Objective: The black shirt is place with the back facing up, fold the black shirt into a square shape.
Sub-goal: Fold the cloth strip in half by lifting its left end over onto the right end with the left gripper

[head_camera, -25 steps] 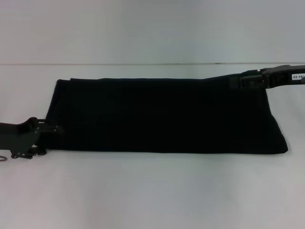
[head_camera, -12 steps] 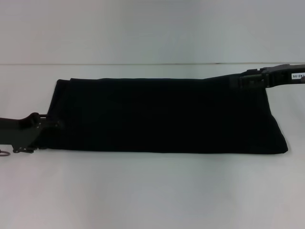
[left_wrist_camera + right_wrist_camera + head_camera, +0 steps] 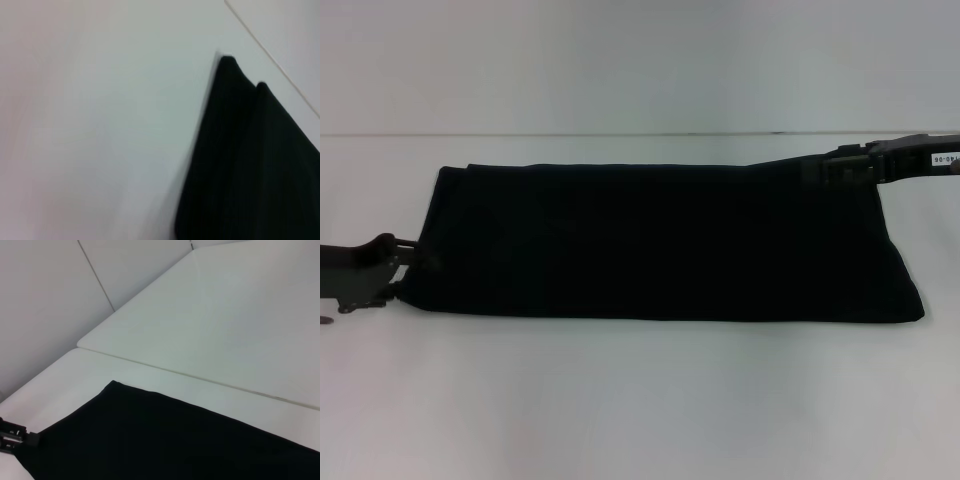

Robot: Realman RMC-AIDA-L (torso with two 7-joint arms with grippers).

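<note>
Black soft-fabric shirt [image 3: 660, 243] folded to long flat band, lying across white worktop [image 3: 640, 400] centre, nearer far edge. Left gripper [image 3: 408, 268] at band's left end, near-left corner; fingers' state: can't tell. Right gripper [image 3: 825, 172] over far-right corner of band; open or clamped: can't tell.

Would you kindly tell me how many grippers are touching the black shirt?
At least 1: the left gripper at the black shirt's near-left corner, the right gripper is over its far-right corner, but can't tell whether it touches.
</note>
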